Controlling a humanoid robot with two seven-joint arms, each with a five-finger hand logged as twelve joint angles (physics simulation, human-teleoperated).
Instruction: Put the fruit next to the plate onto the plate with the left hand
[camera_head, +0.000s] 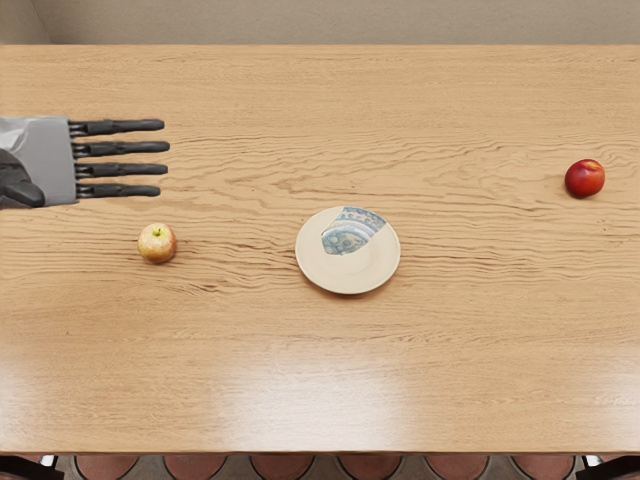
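Note:
A yellow-red apple lies on the wooden table, to the left of a cream plate with a blue pattern near its upper rim. A red apple sits far off at the right side of the table. My left hand comes in from the left edge with its fingers stretched straight out and flat, holding nothing. It hovers behind and slightly left of the yellow-red apple, apart from it. The right arm does not show.
The wooden table fills the view, its front edge near the bottom and its back edge against a wall at the top.

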